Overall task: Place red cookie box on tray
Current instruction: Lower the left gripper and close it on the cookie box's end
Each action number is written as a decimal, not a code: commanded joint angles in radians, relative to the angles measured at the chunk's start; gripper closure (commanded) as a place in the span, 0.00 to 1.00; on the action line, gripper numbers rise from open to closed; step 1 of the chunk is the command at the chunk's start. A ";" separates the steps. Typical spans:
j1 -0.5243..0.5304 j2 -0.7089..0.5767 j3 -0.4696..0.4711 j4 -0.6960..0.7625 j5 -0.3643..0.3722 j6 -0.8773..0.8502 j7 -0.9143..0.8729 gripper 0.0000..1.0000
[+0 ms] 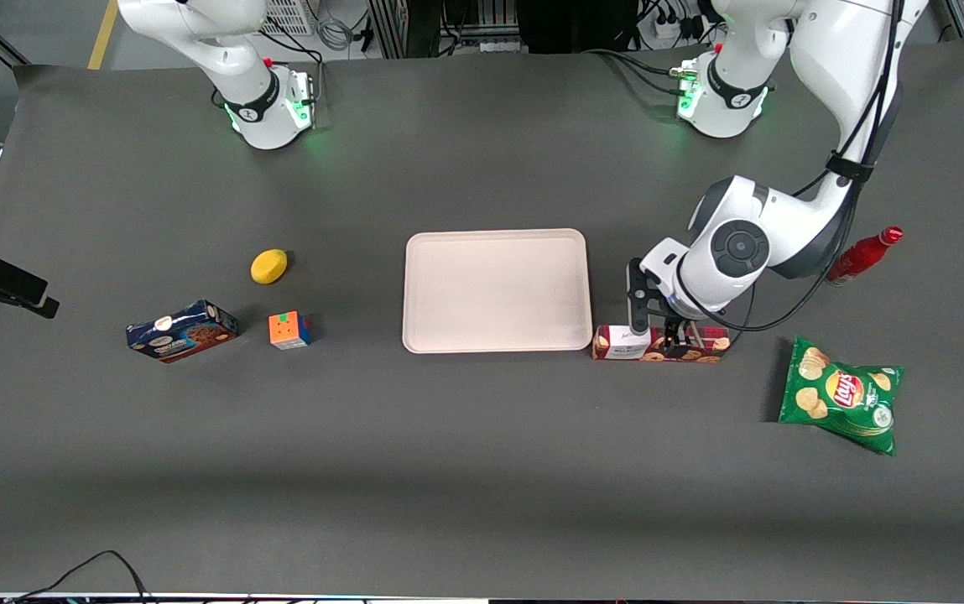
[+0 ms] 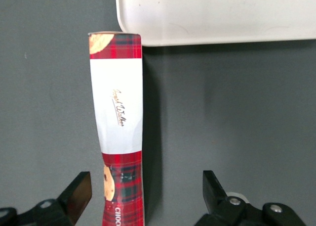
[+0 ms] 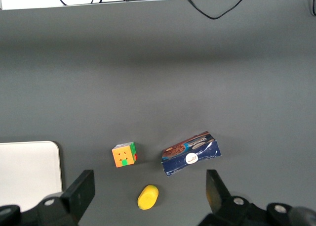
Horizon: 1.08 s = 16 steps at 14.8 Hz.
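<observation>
me: left arm here, reaching down over the working arm's end of the worktop [image 1: 482, 470], with my wrist right above the red cookie box [image 1: 660, 344].
fingers: my fingers [image 2: 79, 194] are spread wide, one on each side of the box, not touching it, with a clear strip of dark mat showing between the box and the finger on the more open side. Holding nothing.
gripper spot: my gripper [image 2: 146, 194] hangs low over the tartan half of the box, the part away from the tray.
red cookie box: lying flat on the worktop, long and slim, white label panel toward the tray [image 1: 496, 289]. Its label end sits just beside the tray's near corner; from the wrist view it looks like it's touching or nearly touching the rim, can't tell which. It's not on the tray.
tray: flat on the mat, mid-worktop, pale pinkish-beige with a low rim.
other stuff my end: green chip bag [image 1: 842, 394] nearer the front camera than the box, red bottle [image 1: 863, 254] farther away from it.
parked arm's end: yellow lemon [image 1: 268, 266], colour cube [image 1: 289, 330], dark-blue cookie box [image 1: 182, 330], all well apart from the tray.
</observation>
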 commanded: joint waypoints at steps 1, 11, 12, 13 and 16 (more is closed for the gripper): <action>-0.006 0.005 0.002 -0.007 0.035 0.027 -0.027 0.00; -0.005 0.078 0.020 -0.004 0.036 0.108 -0.030 0.21; -0.005 0.086 0.020 -0.001 0.036 0.108 -0.032 0.37; -0.005 0.091 0.020 0.002 0.036 0.110 -0.032 0.57; -0.003 0.091 0.028 0.006 0.036 0.108 -0.026 0.94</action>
